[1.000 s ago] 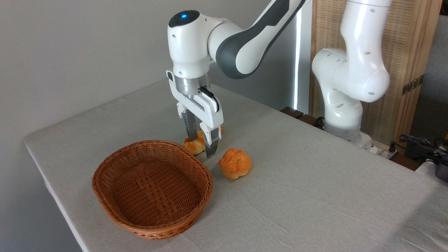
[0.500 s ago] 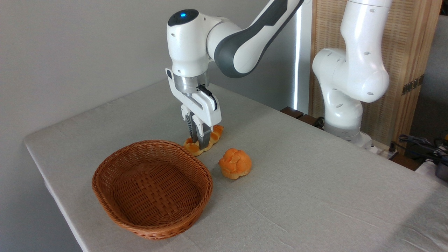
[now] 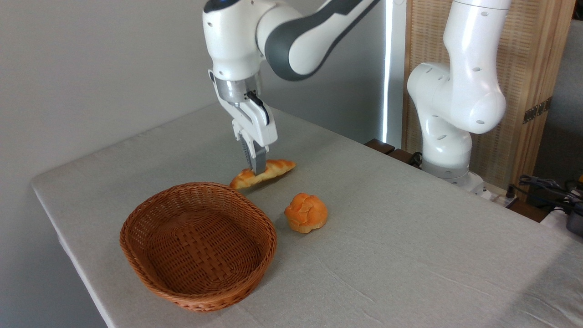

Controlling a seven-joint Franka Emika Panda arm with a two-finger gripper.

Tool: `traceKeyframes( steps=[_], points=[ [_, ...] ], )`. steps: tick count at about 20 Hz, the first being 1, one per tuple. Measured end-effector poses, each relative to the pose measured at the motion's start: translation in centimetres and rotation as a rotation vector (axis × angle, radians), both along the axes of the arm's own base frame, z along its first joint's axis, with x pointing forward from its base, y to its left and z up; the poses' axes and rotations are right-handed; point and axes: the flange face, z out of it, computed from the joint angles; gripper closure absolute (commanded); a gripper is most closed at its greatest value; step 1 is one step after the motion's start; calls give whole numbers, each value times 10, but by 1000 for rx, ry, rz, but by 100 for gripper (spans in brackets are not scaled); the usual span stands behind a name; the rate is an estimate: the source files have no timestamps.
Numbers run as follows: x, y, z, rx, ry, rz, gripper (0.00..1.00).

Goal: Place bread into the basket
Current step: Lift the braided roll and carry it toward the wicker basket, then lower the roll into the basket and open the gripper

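Where the pale grey cloth covers the desk [image 3: 410,255], it lies smooth, its left corner rounded against a plain grey wall [image 3: 91,68]. Going from the left, the basket [image 3: 198,243] sits near the desk's left edge and front, oval, woven, reddish-brown, with nothing inside it. Just behind its far rim, the bread [image 3: 264,173] hangs clear of the cloth, a long braided loaf tilted so its left end dips toward the basket's rim and its right end points up toward the far edge. The gripper [image 3: 258,169] comes down on it from above, its two fingers drawn close together and pinching the loaf around its middle. A soft shadow lies on the cloth beneath the loaf. To the right of the basket, near the middle of the desk, a round knobbly bun [image 3: 306,212] rests on the cloth, apart from both basket and loaf. Farther right, the white arm's base [image 3: 451,132] stands at the desk's far edge, before a slatted wooden screen [image 3: 524,91], with dark cables [image 3: 546,187] at the right corner.
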Motion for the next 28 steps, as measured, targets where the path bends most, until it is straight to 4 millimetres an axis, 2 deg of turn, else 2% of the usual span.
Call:
traceKeyframes(
  steps=[4, 7, 9, 11, 13, 15, 18, 20, 21, 22, 24, 28],
  points=[
    [-2, 4, 13, 6, 57, -59, 100],
    [9, 14, 33, -11, 30, -43, 99],
    [23, 29, 59, -32, -23, -13, 97],
    [41, 51, 94, -50, -97, 10, 96],
    [52, 70, 118, -64, -149, 16, 96],
    [66, 78, 126, -72, -207, -1, 96],
    [96, 73, 114, -77, -319, -3, 90],
    [113, 66, 97, -74, -366, -13, 75],
    [119, 63, 89, -72, -381, -19, 34],
    [125, 59, 82, -70, -394, -22, 15],
    [132, 51, 70, -59, -406, -42, 0],
    [135, 41, 56, -4, -400, -100, 0]
  ],
)
